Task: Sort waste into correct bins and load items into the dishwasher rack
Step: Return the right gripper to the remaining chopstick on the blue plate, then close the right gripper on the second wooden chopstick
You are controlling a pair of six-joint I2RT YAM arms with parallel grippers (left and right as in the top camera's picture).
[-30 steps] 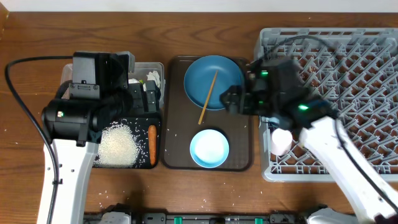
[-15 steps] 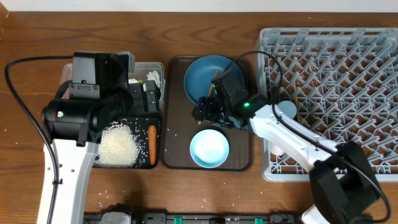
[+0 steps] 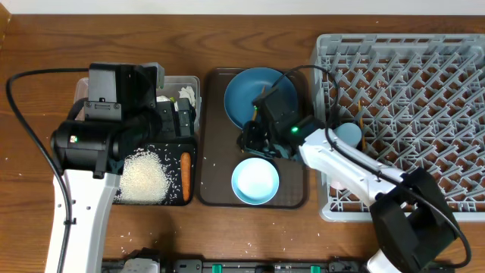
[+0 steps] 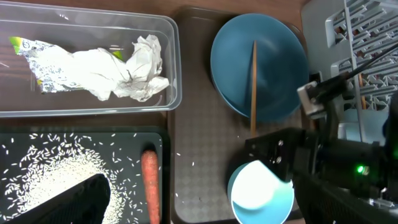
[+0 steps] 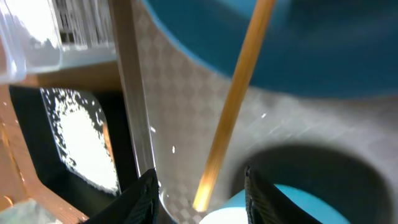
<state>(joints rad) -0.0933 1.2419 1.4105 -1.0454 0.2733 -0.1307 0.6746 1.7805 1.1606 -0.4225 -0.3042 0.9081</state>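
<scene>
One skinny brown chopstick (image 5: 232, 106) lies slanted on the dark blue dish (image 5: 323, 50). The right hand (image 5: 200, 180) is half-closed around it, not touching.

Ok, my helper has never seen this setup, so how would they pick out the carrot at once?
Find the big brown tray in the middle; the black tray sits against its left side, with a pile of rice on it. The carrot lies lengthwise along that tray's right edge, beside the rice. It is the only orange thing there, a small stick among white grains.
</scene>
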